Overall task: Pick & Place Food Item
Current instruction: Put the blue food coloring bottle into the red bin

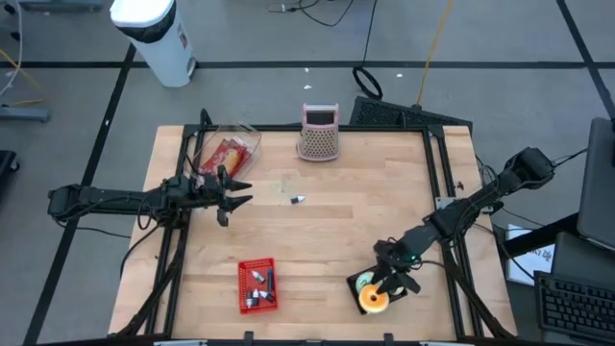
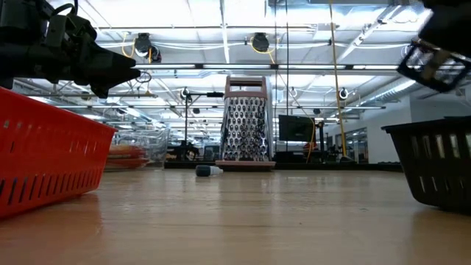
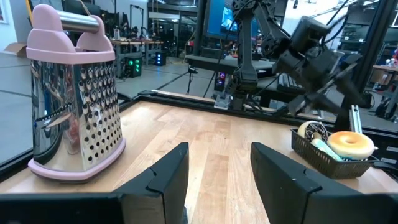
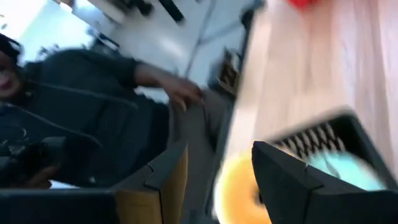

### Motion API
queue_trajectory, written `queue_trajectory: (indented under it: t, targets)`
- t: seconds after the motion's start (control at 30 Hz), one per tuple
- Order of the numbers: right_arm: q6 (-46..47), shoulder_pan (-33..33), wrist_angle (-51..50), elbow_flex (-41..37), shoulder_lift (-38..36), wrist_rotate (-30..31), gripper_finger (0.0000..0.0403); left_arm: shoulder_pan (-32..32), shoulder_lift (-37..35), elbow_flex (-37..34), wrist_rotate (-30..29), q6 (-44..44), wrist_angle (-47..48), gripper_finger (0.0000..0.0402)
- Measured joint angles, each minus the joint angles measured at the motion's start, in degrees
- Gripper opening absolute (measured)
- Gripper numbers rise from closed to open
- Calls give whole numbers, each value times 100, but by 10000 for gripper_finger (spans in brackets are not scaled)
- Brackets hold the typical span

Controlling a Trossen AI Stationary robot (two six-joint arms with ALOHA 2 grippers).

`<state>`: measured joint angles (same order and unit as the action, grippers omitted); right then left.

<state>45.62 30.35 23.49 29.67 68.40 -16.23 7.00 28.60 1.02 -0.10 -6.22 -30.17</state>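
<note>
- In the high view I see my right gripper (image 1: 392, 281) in the lower right of the frame, hanging just over the black basket (image 1: 360, 284) near the table's front edge.
- An orange-yellow donut (image 1: 374, 300) lies in that basket, at its lower edge in the frame, with a pale teal item just beside it.
- From the right wrist camera, the fingers stand apart with a clear gap and nothing between them; the donut (image 4: 239, 186) shows below them, blurred, at the basket's (image 4: 323, 134) rim.
- A person in a dark top sits beyond the table edge in that same wrist picture, upper left.
- My left gripper (image 1: 229, 192) waits at middle left of the high view, pointing toward the table's centre; its fingers (image 3: 168, 171) are parted at a middling width and hold nothing.
- Past it the left wrist camera shows the pink-framed grater (image 3: 73, 93) standing upright at left, and the basket (image 3: 323, 155) with the donut (image 3: 350, 144) at right.
- A red basket (image 1: 257, 285) sits at lower centre, a clear container (image 1: 229, 152) at upper left of the table, and a small dark object (image 1: 297, 199) lies near the middle.
</note>
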Motion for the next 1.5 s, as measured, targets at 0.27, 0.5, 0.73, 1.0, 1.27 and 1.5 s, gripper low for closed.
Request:
queue_trajectory:
  t: [0.27, 0.5, 0.73, 1.0, 1.27, 1.5]
  targets:
    - [-1285, -130, 449, 35, 0, 1272, 171, -1, 0, 0, 0, 0, 0, 175]
    - [-3128, -1339, 428, 65, 227, 2221, 183, 0, -2, 0, 0, 0, 0, 175]
    - [-3672, -2980, 141, 728, 1324, 1258, 219, 0, -1, 0, 0, 0, 1, 175]
    - [-4893, -3973, 26, 2233, 3031, 669, 220, -1, 0, 0, 0, 0, 0, 175]
    - [-5191, -4437, -27, 3287, 4381, 71, 208, 0, -2, 0, 0, 0, 0, 175]
    - [-5563, -4415, -53, 3498, 4913, -54, 206, -1, -1, 0, 0, 0, 0, 175]
